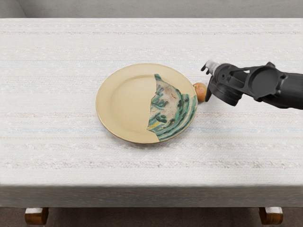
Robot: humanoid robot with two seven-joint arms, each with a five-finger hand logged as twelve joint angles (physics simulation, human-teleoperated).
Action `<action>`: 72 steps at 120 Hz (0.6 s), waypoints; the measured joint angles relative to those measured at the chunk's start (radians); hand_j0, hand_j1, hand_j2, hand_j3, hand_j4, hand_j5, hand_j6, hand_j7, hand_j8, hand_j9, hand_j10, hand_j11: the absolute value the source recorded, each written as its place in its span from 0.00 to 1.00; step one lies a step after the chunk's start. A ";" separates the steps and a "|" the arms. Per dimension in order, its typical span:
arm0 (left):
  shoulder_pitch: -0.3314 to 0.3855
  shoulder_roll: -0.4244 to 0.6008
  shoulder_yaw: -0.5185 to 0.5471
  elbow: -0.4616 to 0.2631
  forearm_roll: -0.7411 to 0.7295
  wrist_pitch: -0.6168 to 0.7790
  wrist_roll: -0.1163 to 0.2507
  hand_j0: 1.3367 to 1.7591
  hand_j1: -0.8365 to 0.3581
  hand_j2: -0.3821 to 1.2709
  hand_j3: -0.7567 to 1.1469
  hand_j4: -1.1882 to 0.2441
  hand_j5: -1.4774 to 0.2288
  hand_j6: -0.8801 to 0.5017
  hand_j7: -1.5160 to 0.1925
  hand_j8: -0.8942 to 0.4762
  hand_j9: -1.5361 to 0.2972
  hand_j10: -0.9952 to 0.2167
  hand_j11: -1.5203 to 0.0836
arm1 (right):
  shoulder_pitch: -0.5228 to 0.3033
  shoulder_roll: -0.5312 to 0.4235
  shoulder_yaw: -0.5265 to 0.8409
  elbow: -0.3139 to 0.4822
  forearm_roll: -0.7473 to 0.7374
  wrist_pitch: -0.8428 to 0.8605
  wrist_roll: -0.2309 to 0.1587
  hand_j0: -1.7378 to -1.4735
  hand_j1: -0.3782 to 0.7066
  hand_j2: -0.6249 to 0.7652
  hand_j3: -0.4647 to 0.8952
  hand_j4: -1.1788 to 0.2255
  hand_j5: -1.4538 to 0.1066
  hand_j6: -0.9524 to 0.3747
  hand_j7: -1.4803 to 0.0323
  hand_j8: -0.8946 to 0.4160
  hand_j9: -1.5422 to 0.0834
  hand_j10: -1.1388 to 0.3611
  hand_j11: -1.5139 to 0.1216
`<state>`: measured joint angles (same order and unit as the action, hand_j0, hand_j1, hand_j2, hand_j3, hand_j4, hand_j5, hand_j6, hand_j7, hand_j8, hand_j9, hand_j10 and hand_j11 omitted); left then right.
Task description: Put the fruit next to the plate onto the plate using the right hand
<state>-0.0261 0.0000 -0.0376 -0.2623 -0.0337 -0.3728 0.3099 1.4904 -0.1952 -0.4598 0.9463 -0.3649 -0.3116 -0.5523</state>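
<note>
We find the small orange fruit (199, 91) outside the round tan, green-patterned ceramic plate (125, 101), just beside its right rim. The dark right hand (222, 85) is against the fruit; we cannot tell whether it is grasping. Pale table (71, 156) extends left and near.

You are looking at a home-like dining spot, rendered in a simulator: a desk (57, 156) with a pale woven-looking top, wooden feet (36, 216) below, and a yellow painted plate (123, 101) on it.

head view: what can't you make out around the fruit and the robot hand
- fruit: head view, slightly hidden behind the right robot hand, kind unclear
- whether the robot hand touches the fruit: head view, blocked by the hand itself
- right arm: head view, cut off by the right edge
</note>
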 joint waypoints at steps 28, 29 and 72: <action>0.000 0.000 0.000 0.000 0.000 0.000 0.000 0.76 0.99 0.23 0.40 0.83 0.87 0.64 0.89 0.65 0.84 0.82 0.95 | -0.028 0.055 0.002 -0.075 0.000 0.008 0.000 0.30 0.39 0.40 0.34 0.61 0.66 0.47 0.70 0.43 0.69 0.54 0.67; 0.000 0.000 0.000 0.000 0.000 0.000 0.000 0.76 0.99 0.23 0.40 0.83 0.87 0.64 0.89 0.65 0.84 0.82 0.95 | -0.029 0.059 0.002 -0.080 0.000 0.009 0.000 0.30 0.39 0.40 0.34 0.60 0.66 0.47 0.70 0.43 0.69 0.54 0.66; 0.000 0.000 0.000 0.000 0.000 0.000 0.000 0.76 0.99 0.23 0.40 0.83 0.87 0.64 0.89 0.65 0.84 0.82 0.95 | -0.074 0.107 0.010 -0.172 -0.004 0.041 0.000 0.31 0.63 0.54 0.34 0.54 0.59 0.44 0.62 0.36 0.62 0.48 0.59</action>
<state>-0.0261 0.0000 -0.0379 -0.2623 -0.0336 -0.3727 0.3098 1.4168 -0.0877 -0.4497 0.7739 -0.3690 -0.2706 -0.5524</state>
